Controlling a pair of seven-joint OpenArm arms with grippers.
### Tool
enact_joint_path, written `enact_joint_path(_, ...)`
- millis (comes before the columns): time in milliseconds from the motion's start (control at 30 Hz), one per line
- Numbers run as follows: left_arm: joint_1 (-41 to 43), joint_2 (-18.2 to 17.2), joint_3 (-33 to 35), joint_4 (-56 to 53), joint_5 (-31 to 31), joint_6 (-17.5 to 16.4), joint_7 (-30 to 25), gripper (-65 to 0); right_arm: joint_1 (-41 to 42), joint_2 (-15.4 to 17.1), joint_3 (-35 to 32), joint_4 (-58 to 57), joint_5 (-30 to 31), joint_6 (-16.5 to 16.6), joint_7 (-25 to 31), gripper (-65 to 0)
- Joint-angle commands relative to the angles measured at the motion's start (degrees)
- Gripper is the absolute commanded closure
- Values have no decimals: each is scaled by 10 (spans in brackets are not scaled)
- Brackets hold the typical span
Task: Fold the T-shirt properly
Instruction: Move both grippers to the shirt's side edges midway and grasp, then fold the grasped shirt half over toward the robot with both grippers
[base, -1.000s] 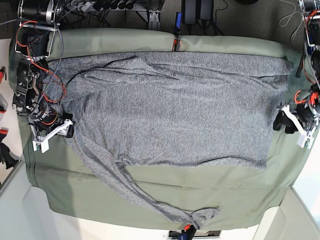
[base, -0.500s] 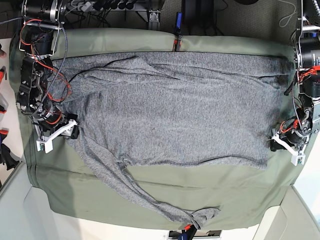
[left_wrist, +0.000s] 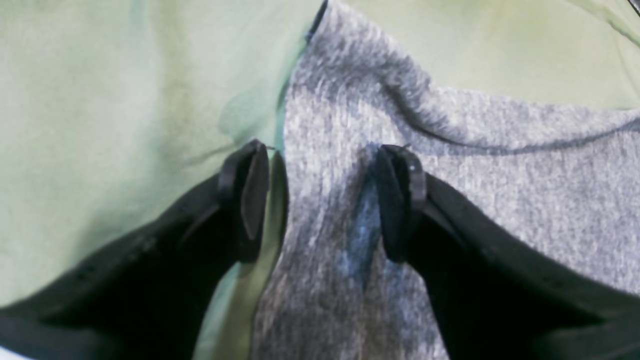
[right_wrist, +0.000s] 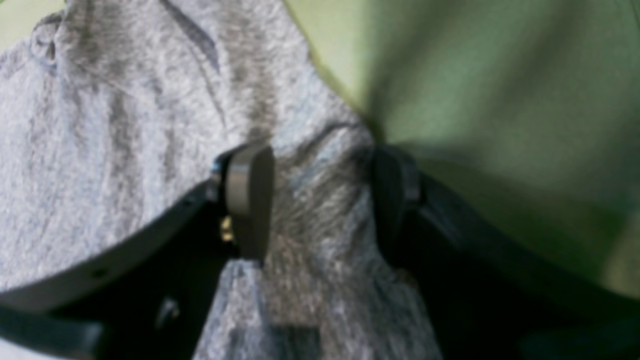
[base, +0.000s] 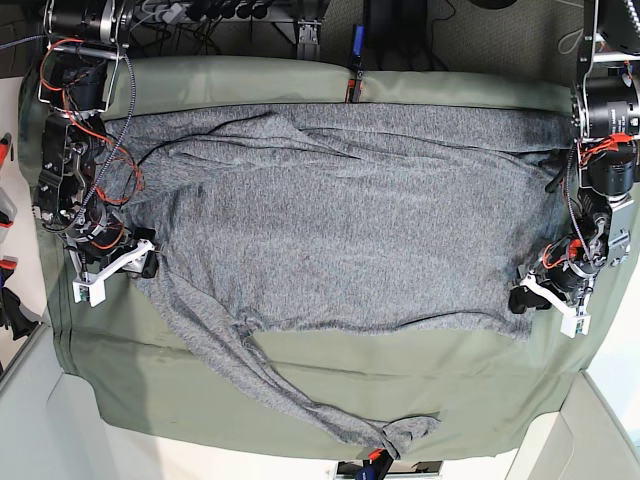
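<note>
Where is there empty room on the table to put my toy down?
Bare olive-green cloth lies below the T-shirt, right of its trailing sleeve. A thin strip runs above the shirt. It's crowded at the sides, where the left gripper and right gripper sit.

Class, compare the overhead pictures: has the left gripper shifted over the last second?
Yes. In the base view the left gripper has moved inward and down-frame, from beyond the T-shirt edge to its lower corner, jaws open astride the hem.
</note>
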Motion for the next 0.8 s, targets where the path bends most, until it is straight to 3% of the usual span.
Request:
enact_joint_path(0, -15, -5, -1, 5, -4, -9, 1, -369, 8, 2, -1, 3, 3, 2, -15, -321)
enact_joint_path(133, -15, -5, -1, 5, -3, -9, 1, -346, 7, 2, -1, 3, 3, 2, -15, -321)
enact_joint_path(300, -15, -7, -1, 5, 3, -14, -27, -85, 10, 2, -1, 3, 2, 2, 5, -318)
enact_joint_path(367, -15, -11, -1, 9, 11, -37, -42, -20, 11, 2, -1, 3, 2, 2, 26, -252)
enact_joint_path(533, -13, -25, -1, 43, 19, -52, -42, 0, 18, 2, -1, 4, -14, 3, 33, -3)
enact_joint_path(767, -10, -31, -1, 76, 19, -52, -43, 0, 18, 3, 3, 17, -18, 4, 29, 0)
